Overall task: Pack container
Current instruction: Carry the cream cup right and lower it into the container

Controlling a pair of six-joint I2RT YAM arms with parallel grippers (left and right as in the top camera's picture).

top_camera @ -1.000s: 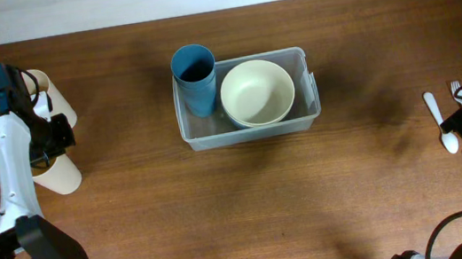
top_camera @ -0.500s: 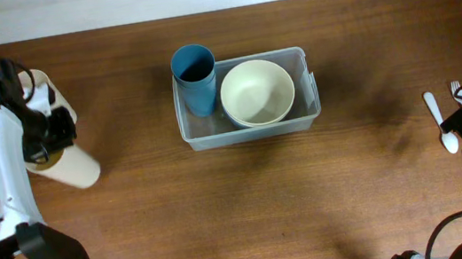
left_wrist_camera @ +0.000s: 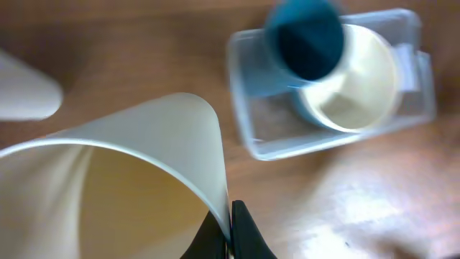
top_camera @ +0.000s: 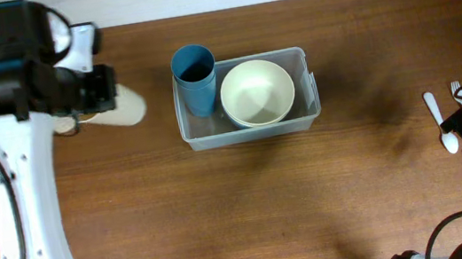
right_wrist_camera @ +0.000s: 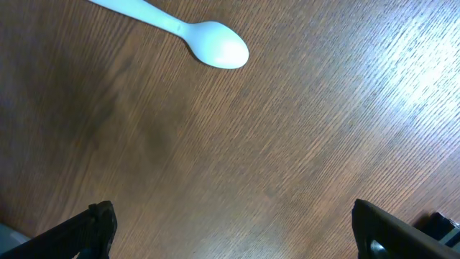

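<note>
Honestly, my left hand [left_wrist_camera: 228,229] pinches the cream cup [left_wrist_camera: 144,158] by its thin rim; nearing the container [top_camera: 250,134], it could slip or clip the blue cup [top_camera: 193,67].

Two arms: one gripper engaged, one idle.
Left arm [top_camera: 21,202]: stretched up the left side of the table [top_camera: 243,217], wrist turned to the right. The left gripper [left_wrist_camera: 230,232] is pinched tight on the wall of a cream cup [left_wrist_camera: 129,165]. Right gripper [right_wrist_camera: 241,234]: near the table's right edge, fingers spread wide, empty, facing down.
</note>
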